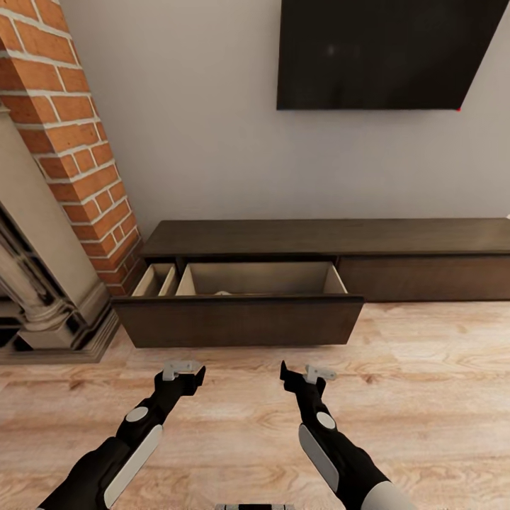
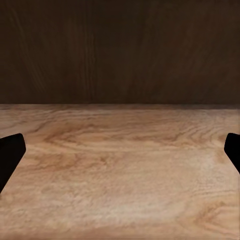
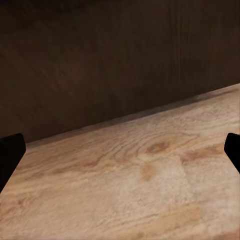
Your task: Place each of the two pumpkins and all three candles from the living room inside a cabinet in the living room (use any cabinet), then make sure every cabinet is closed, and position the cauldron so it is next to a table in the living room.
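The head camera looks down at the open cabinet point(image 1: 283, 283). Both wrist cameras sit low, near its dark drawer front point(image 2: 120, 50) and the wood floor point(image 3: 140, 190).

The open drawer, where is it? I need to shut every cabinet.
In the head view the open drawer juts from the cabinet's left end, beside the brick fireplace, just ahead of both pincers.

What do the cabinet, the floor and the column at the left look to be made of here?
The cabinet: dark-brown wood or veneer, matte, with faint grain on its open drawer front. The floor: light wood planks, with visible grain and knots. The column: red brick with pale mortar joints. All rendered textures, so only apparent.
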